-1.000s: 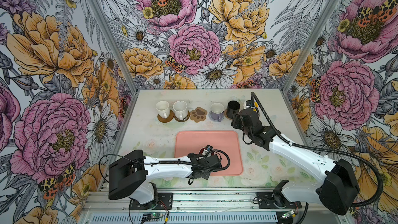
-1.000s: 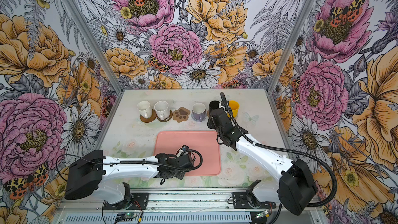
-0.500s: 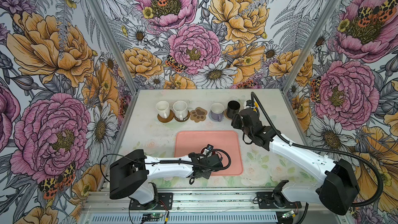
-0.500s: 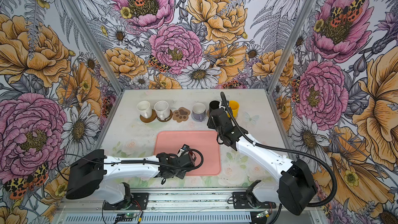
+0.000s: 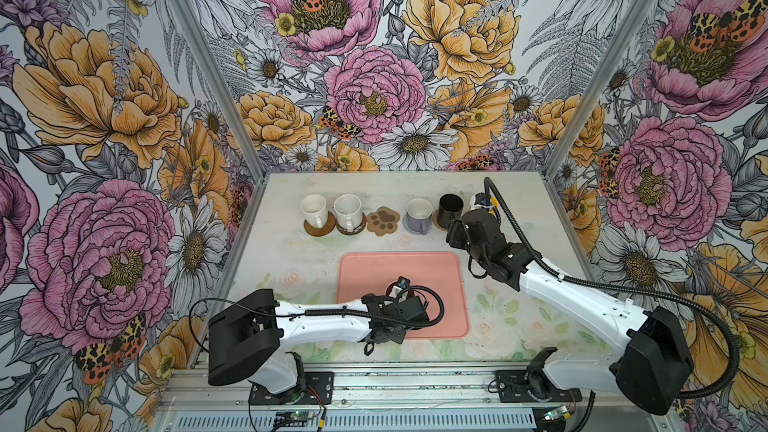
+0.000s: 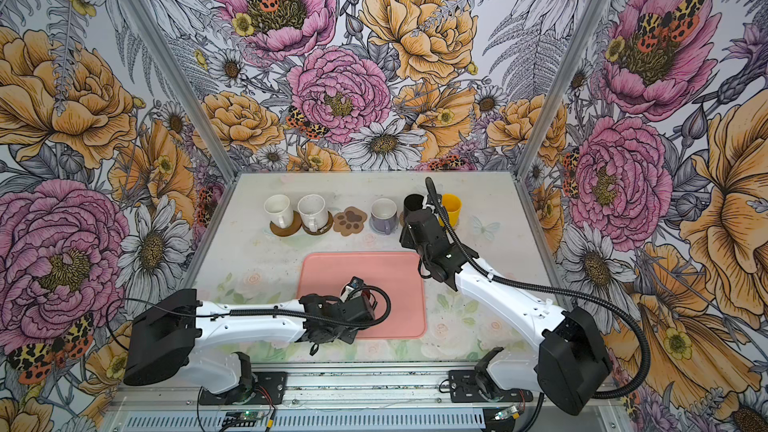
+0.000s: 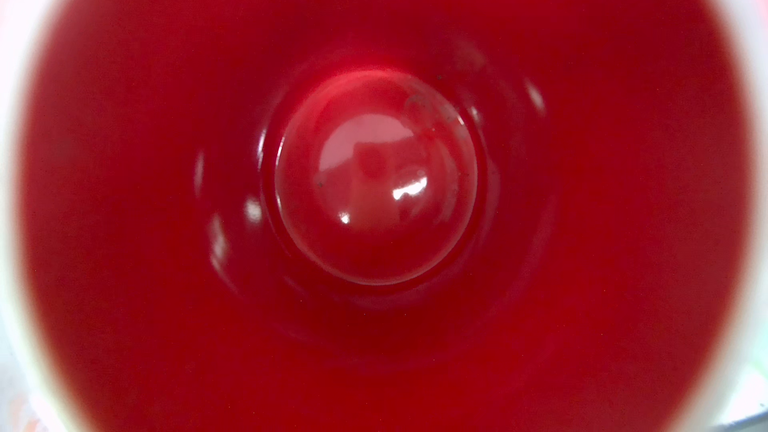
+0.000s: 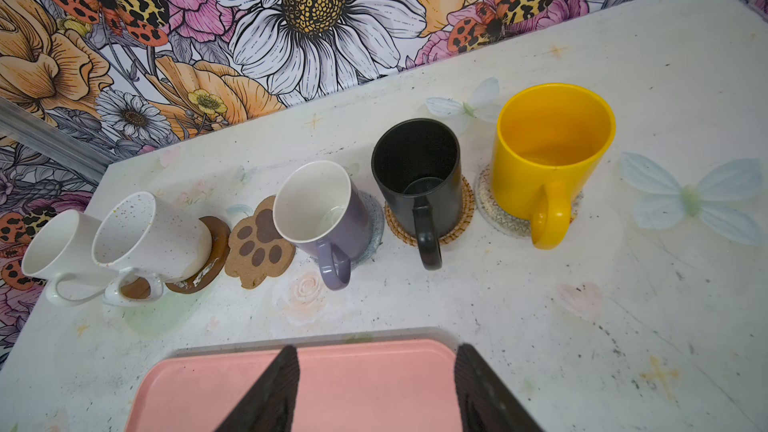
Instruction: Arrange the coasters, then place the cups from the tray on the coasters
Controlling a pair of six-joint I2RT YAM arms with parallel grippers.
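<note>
The pink tray point(image 5: 440, 280) is lying in the middle of the tabletop point(image 5: 519, 209), closer to its near edge. A red-lined mug point(image 7: 374, 176) is standing in the middle of the tray, and the left hand point(image 5: 397, 290) is hanging right over it. The left wrist view is looking straight down into the red inside of that mug. No fingers are showing there, so I cannot tell whether this hand is gripping the mug or how wide it is standing.

Five mugs are standing in a row along the far edge, handles pointing toward the near edge.
- The plain white mug point(image 5: 313, 209) is sitting on a brown coaster point(image 5: 320, 229).
- The speckled mug point(image 5: 348, 210) is sitting on a second brown coaster point(image 5: 353, 229).
- The paw-print coaster point(image 5: 383, 221) is lying bare, just beside the speckled mug.
- The lavender mug point(image 5: 417, 214) is sitting on a grey-blue coaster point(image 8: 374, 224).
- The black mug point(image 5: 451, 209) is sitting on a rattan coaster point(image 8: 455, 228).
- The yellow mug point(image 6: 451, 207) is sitting on a pale coaster point(image 8: 496, 211), nearest the far right corner.

The right hand point(image 8: 376, 367) is hovering between the tray's far right corner and the black mug. Its fingers point(image 8: 274, 388) are standing well apart and holding nothing.
</note>
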